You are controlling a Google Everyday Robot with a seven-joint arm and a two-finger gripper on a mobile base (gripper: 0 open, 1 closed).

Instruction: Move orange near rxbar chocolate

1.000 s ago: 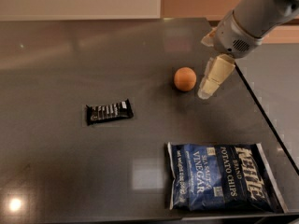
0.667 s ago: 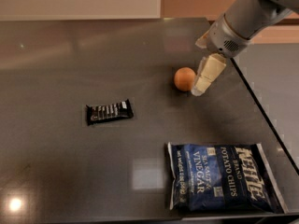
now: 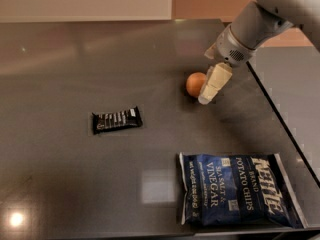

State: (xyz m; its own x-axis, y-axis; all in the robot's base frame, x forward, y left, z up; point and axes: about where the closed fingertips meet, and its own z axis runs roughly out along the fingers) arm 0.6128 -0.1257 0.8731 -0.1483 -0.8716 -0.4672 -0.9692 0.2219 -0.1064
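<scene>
The orange [image 3: 194, 83] is a small round fruit on the dark table [image 3: 75, 174], right of centre. The rxbar chocolate [image 3: 117, 120] is a flat black wrapper with white lettering, lying to the left of and a little nearer than the orange. My gripper [image 3: 209, 90] comes down from the upper right on the grey arm [image 3: 250, 29]. Its cream-coloured tip is against the orange's right side and covers that edge of the fruit.
A large blue potato chip bag [image 3: 239, 189] lies flat at the front right. The table's right edge [image 3: 285, 129] runs diagonally just right of the gripper. A pale wall is behind the table.
My gripper has moved left and a little down, from beside the orange to overlapping its right side. The orange, bar and chip bag have stayed where they were.
</scene>
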